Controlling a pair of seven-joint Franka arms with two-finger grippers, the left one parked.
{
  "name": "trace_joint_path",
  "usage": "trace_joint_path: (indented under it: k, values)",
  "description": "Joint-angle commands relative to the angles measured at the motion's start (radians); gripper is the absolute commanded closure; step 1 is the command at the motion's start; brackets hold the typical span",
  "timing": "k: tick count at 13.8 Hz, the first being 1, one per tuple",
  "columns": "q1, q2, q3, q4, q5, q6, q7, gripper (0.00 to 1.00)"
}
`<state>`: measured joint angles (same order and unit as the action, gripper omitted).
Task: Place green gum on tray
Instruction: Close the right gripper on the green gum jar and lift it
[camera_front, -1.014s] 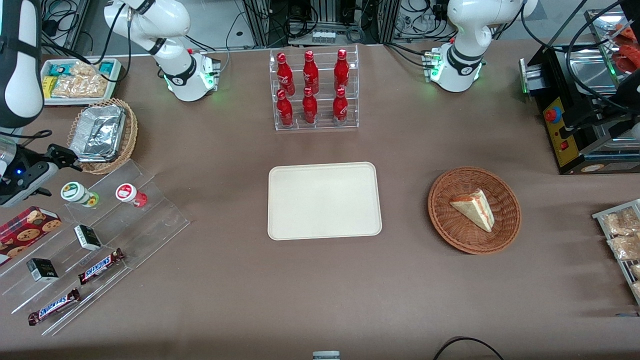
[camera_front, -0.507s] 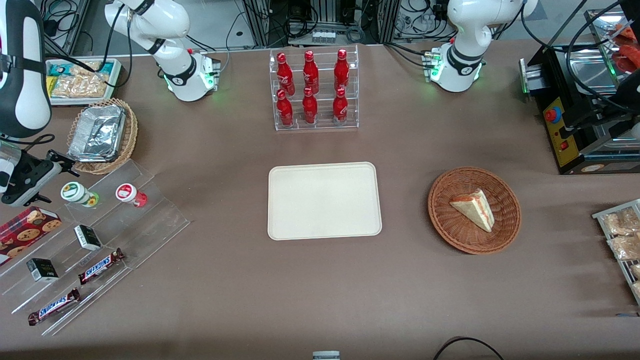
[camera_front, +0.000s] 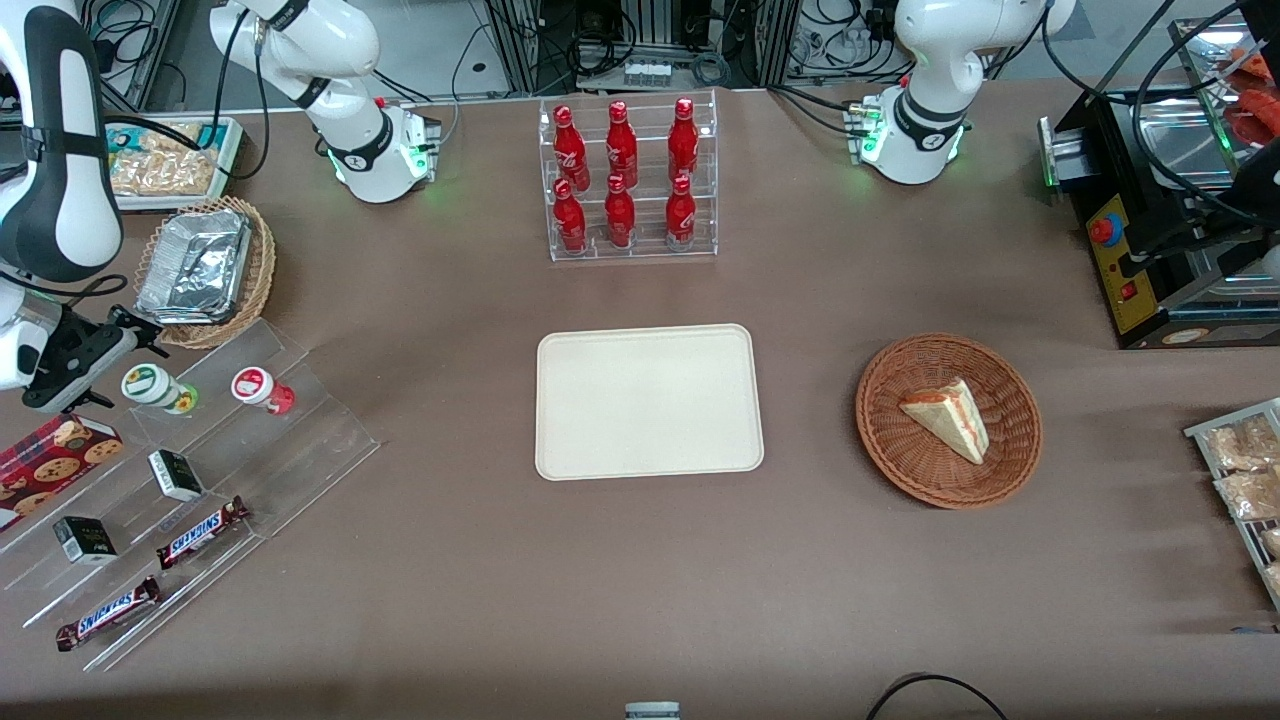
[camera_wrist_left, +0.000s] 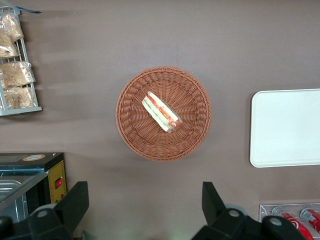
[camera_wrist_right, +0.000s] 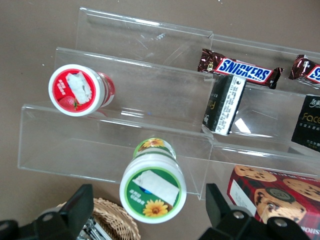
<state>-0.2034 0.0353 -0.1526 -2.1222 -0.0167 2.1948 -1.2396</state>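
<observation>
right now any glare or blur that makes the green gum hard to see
Right wrist view: green gum sharp between the open gripper fingers, faint reflections on the clear acrylic stand. Front view: gum small, soft shadows, mild sheen on the foil container.

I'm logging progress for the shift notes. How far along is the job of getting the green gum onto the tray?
Early stage. Nothing is delivered: the tray holds nothing. In hand: the gripper hovers above and just short of the green gum with its fingers open, so no grasp yet. The gum stands on the clear acrylic stand next to the red gum. Left: grasp, lift, carry and set down on the tray.
</observation>
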Motion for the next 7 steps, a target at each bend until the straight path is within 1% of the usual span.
trace_joint_path:
  k: [1, 4, 5, 6, 7]
  values:
    - [-0.011, 0.006, 0.004, -0.033, 0.011, 0.068, -0.020, 0.00]
    - [-0.011, 0.023, 0.004, -0.039, 0.011, 0.098, -0.020, 0.00]
    - [-0.011, 0.028, 0.004, -0.039, 0.012, 0.105, -0.021, 0.01]
    - [-0.011, 0.034, 0.004, -0.039, 0.012, 0.108, -0.021, 0.11]
    - [-0.011, 0.037, 0.004, -0.039, 0.014, 0.109, -0.036, 0.34]
